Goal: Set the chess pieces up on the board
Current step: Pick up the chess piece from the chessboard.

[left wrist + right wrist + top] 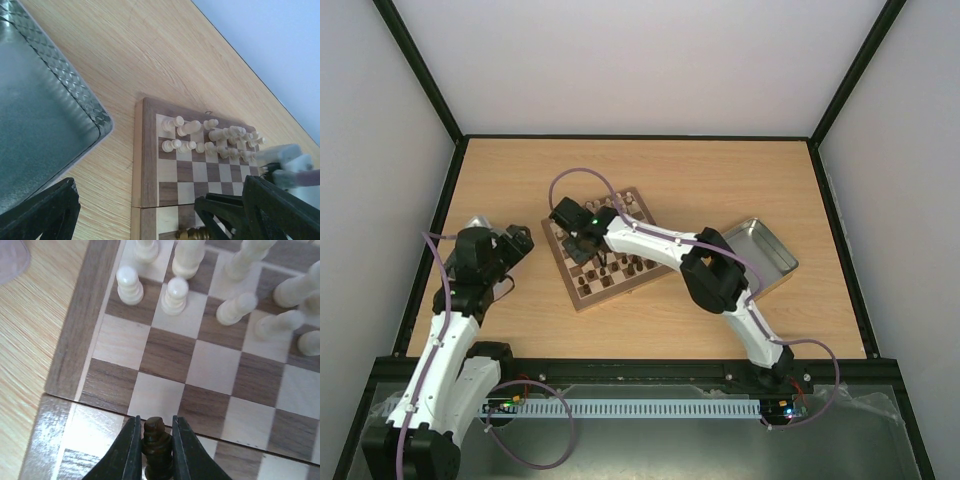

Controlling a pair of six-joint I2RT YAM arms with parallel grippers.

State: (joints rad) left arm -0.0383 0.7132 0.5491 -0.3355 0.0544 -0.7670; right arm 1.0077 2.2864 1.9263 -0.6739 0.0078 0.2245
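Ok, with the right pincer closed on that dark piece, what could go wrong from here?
The right pincer pinches the dark piece beside the fold seam of the board; set across it, the piece might tip. The cream pieces stand crowded just ahead, so a swing that way could topple some.

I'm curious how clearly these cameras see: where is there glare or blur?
Right wrist view: glare whitens the near left corner of the board, and the cream pieces at top right look soft. Left wrist view: the metal tray is blurred. Top view: even light.
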